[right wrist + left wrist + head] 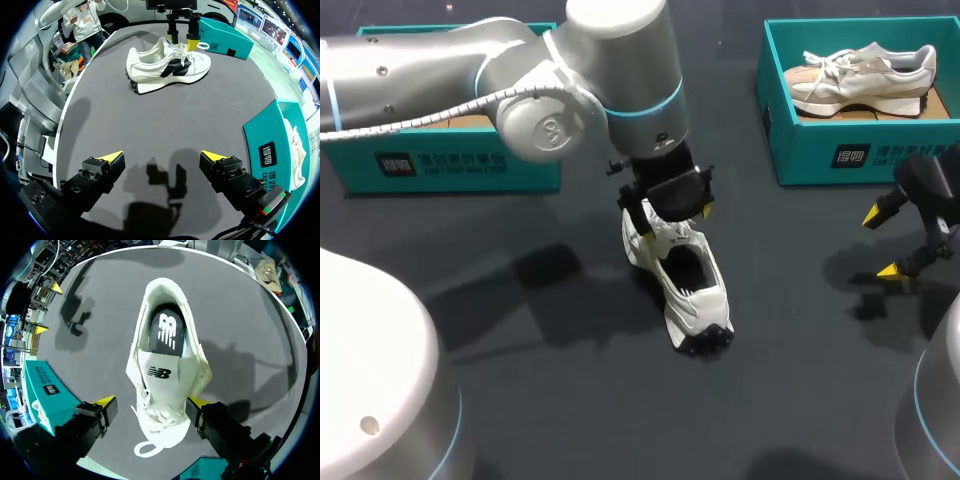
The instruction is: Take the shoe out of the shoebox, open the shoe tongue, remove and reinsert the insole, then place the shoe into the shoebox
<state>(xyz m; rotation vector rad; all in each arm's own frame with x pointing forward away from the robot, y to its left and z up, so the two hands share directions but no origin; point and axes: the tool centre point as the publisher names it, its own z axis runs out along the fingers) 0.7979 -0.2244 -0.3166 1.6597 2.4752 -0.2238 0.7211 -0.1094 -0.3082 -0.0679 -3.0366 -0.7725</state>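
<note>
A white sneaker [687, 285] stands upright on the dark table, toe toward the far side. My left gripper [670, 222] hangs over its toe end. In the left wrist view that gripper [151, 402] is open and straddles the laced forefoot; one yellow fingertip [197, 402] is close to the shoe's side, the other stands clear. The tongue [162, 374] lies over the opening, with the black insole [167, 332] showing inside behind it. My right gripper [892, 242] is open and holds nothing, off to the shoe's right. Its wrist view shows the sneaker [167, 65] far ahead of its fingers [161, 157].
A teal shoebox [840, 150] at the back right holds a second pale sneaker [860, 75]. Another teal box [440, 160] stands at the back left, partly hidden by my left arm. Bare table lies in front of the shoe.
</note>
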